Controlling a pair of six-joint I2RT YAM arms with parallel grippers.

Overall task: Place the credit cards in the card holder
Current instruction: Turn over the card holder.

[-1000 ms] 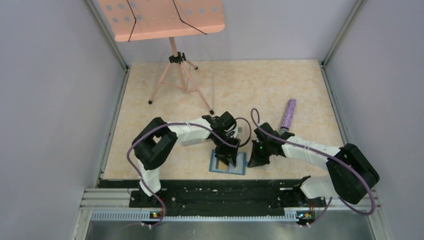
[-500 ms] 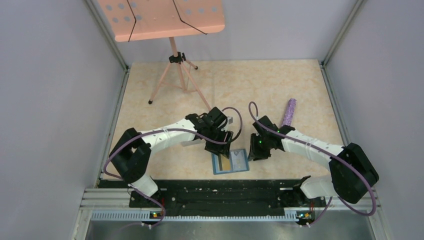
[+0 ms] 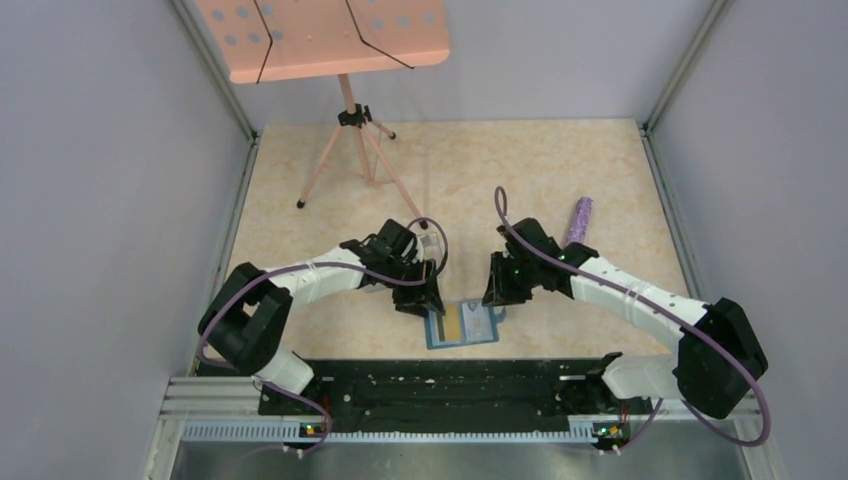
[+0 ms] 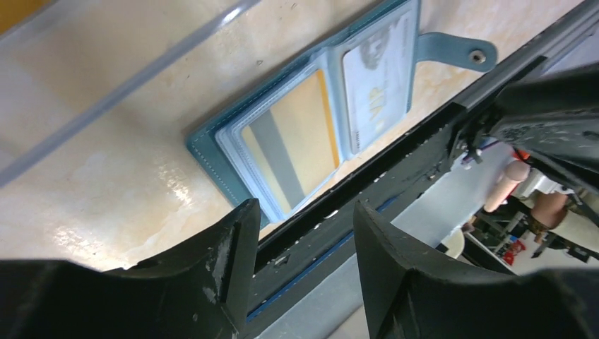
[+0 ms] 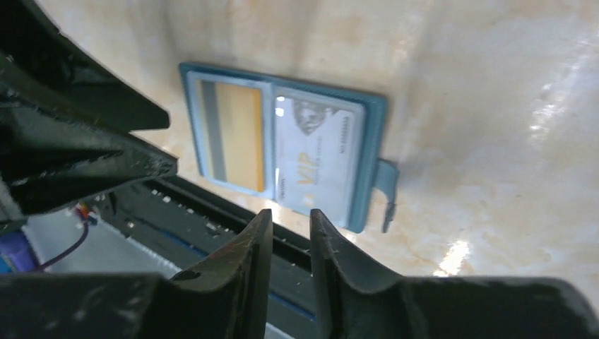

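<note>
Teal-blue folding card holder (image 5: pixel 369 155) lies open and flat at lower centre of your overhead view, by the near edge of the beige marbled table (image 3: pixel 520 170). A yellow-gold card with a black stripe (image 4: pixel 289 145) sits in its left sleeve, a pale grey-blue card (image 4: pixel 378 78) in its right. Your left gripper (image 3: pixel 422 300) hovers just upper left of it, fingers apart and empty. Your right gripper (image 3: pixel 495 290) hangs upper right, fingers narrowly parted, holding nothing. Farther up, a purple glittery cylinder (image 3: pixel 577 227) lies right of centre, and a pink music stand (image 3: pixel 320 35) fills the upper left.
</note>
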